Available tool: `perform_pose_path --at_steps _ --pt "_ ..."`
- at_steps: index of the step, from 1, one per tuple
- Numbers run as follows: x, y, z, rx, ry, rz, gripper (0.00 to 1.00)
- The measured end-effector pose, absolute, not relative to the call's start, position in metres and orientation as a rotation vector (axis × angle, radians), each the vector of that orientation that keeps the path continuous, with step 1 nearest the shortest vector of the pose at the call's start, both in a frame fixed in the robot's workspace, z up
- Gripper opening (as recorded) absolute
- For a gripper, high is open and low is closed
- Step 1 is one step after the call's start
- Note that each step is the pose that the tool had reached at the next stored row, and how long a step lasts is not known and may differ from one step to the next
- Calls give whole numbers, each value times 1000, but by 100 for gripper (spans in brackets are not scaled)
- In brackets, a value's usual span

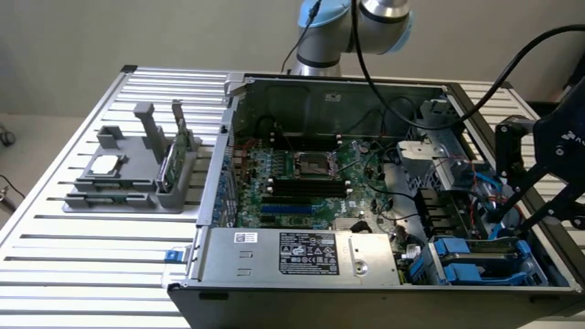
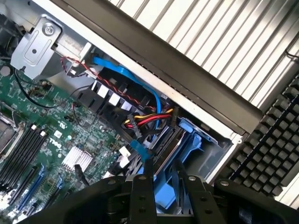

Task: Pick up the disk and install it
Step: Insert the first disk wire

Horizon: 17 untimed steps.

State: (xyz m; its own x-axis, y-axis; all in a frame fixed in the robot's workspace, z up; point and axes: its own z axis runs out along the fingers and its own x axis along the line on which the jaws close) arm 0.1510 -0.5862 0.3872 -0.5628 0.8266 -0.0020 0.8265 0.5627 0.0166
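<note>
Two black fingers (image 2: 140,196) of the gripper (image 2: 163,168) flank the disk (image 2: 187,144), which stands on edge in the drive bay at a corner of the open case (image 1: 329,81), close to a bundle of red, yellow and black wires (image 2: 145,120). Seen edge-on, the disk shows its blue plastic carrier and a dark slab within; no label is visible. Whether the fingers squeeze the carrier or merely stand beside it cannot be told.

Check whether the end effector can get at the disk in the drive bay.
Probably yes: the end effector hangs just above the disk in the open case, though cables run close by.
</note>
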Motion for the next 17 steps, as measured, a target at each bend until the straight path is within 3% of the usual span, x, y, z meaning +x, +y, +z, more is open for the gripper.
perform_pose_path --at_steps 17 --pt "171 -587 377 1530 2736 30 31"
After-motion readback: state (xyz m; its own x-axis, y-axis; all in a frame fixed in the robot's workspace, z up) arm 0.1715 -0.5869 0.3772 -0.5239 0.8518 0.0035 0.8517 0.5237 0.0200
